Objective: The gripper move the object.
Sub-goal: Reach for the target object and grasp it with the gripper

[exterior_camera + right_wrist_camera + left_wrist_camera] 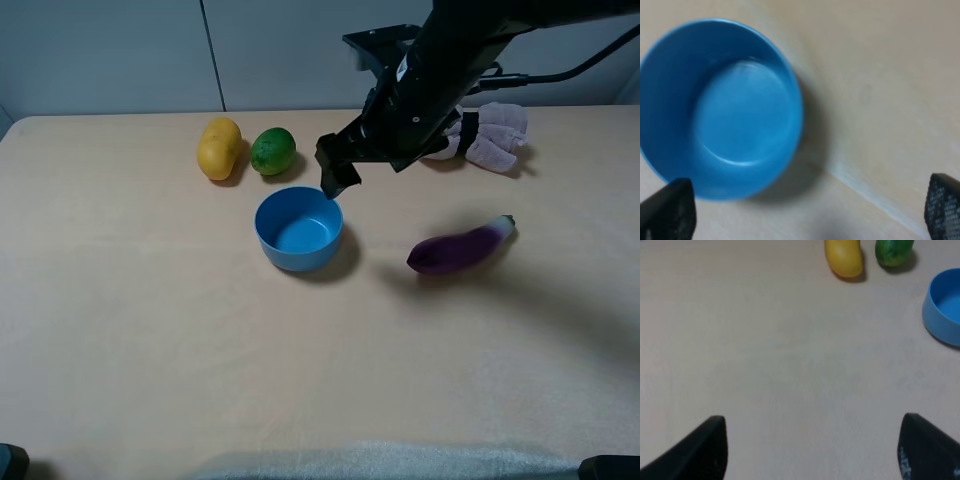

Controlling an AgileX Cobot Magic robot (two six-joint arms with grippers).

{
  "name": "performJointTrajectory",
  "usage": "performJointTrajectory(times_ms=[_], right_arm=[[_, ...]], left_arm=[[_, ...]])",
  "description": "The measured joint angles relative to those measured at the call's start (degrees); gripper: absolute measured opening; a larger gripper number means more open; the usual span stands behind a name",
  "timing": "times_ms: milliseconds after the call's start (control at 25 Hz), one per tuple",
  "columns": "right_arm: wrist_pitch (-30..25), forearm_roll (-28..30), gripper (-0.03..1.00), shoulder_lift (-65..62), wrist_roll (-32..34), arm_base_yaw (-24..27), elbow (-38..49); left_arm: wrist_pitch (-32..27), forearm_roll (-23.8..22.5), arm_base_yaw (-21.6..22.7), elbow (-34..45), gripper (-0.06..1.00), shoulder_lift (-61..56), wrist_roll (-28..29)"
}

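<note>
Near the middle of the table (150, 330), a little toward its far side, the light-blue bowl (298, 230) (945, 310) (720, 107) is seen standing upright with its mouth up and nothing inside it. Just over its far right rim the right gripper (337, 175) (807, 205) is held, reached in from the far right on its black arm. Its two dark fingers (670, 210) are spread wide, and nothing is pinched between them; in the right wrist view the bowl is seen from above, lying closer to one finger than the other. Whether the rim is touched cannot be told.

Beyond the bowl, toward the far left, a green lime (272, 150) (894, 251) is found, and just beside it on the left lies a yellow fruit (219, 148) (843, 257). To the right of the bowl, well apart from it, a purple eggplant (462, 247) is laid on its side. At the far right a pale pink cloth (490, 135) is partly hidden behind the arm.

Over bare tabletop at the near left, the left gripper (812, 440) is shown with its fingers wide apart and nothing held.
</note>
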State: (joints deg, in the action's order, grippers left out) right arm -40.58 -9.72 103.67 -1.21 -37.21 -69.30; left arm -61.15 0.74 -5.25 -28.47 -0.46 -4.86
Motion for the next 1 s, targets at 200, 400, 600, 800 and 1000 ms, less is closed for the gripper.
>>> performJointTrajectory(times_ms=[200,400,600,800,1000], right_arm=[[-0.08,0.38,0.69,5.01,0.42,-2.34,-3.92],[-1.43,1.01,0.69,9.93,1.21,-3.82,-8.42],[-2.84,1.18,0.69,13.71,1.21,-3.88,-12.05],[-2.78,1.55,0.69,15.54,1.21,-4.72,-12.30],[-2.78,2.82,0.69,17.38,1.21,-4.71,-12.48]], left_arm=[[0.00,0.00,0.00,0.00,0.76,0.00,0.00],[0.00,0.00,0.00,0.00,0.76,0.00,0.00],[0.02,0.00,0.00,0.00,0.76,0.00,0.00],[0.02,0.00,0.00,0.00,0.76,0.00,0.00],[0.02,0.00,0.00,0.00,0.76,0.00,0.00]])
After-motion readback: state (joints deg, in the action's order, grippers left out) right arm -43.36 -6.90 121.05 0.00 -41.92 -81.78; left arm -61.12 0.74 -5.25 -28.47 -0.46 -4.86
